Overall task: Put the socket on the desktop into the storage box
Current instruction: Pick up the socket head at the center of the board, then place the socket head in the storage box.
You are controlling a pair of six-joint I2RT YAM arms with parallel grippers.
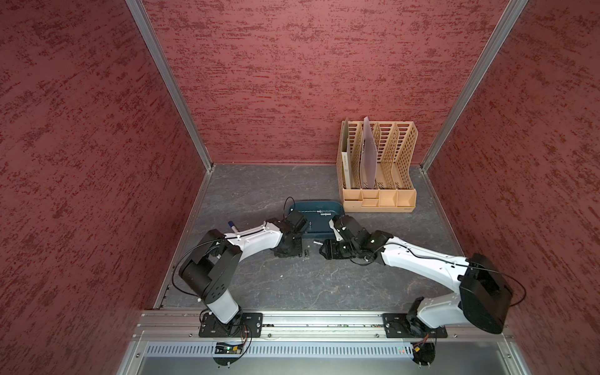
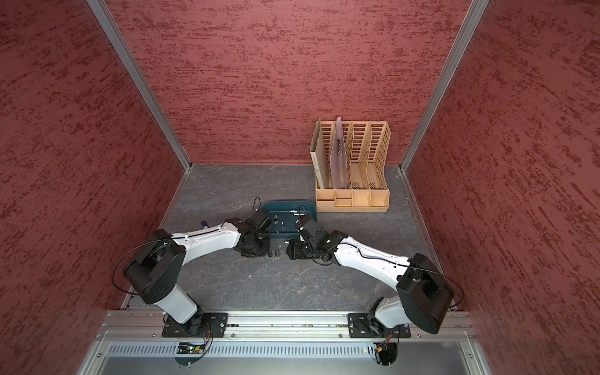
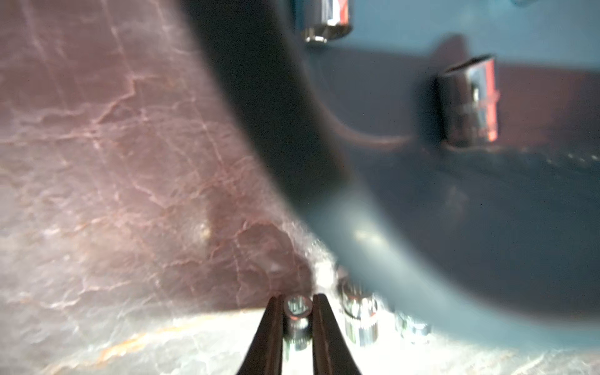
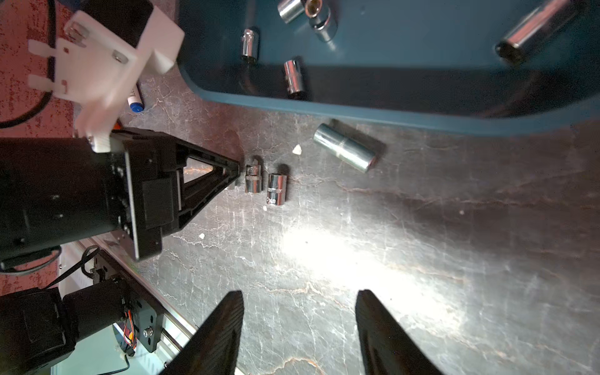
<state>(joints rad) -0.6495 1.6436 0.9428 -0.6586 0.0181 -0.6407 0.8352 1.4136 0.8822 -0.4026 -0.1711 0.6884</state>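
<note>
1. A small socket (image 3: 296, 324) is clamped between the closed jaws of the left claw (image 3: 298, 300). The jaws are set across its width.
2. The held socket is low over the desktop (image 3: 113, 162), just beside the near corner of the box (image 3: 373, 227). Whether it has been lifted clear of the surface cannot be told.
3. Its long axis appears to run level, parallel with two short sockets (image 4: 253, 178) that lie side by side just past the claw tip.
4. The box wall rises directly beyond the fingertips, on the far side of the claw. The coming move is therefore judged to be a lift followed by a short carry forward over that wall.
5. The rim must be cleared before the carry, or the socket may be knocked loose.
6. The right claw (image 4: 299, 292) is held about half open with nothing between its jaws, above bare desktop.
7. A long socket (image 4: 347, 151) lies beside the box wall, nearer the right claw.
8. Several sockets (image 4: 293, 79) are already in the box.
</note>
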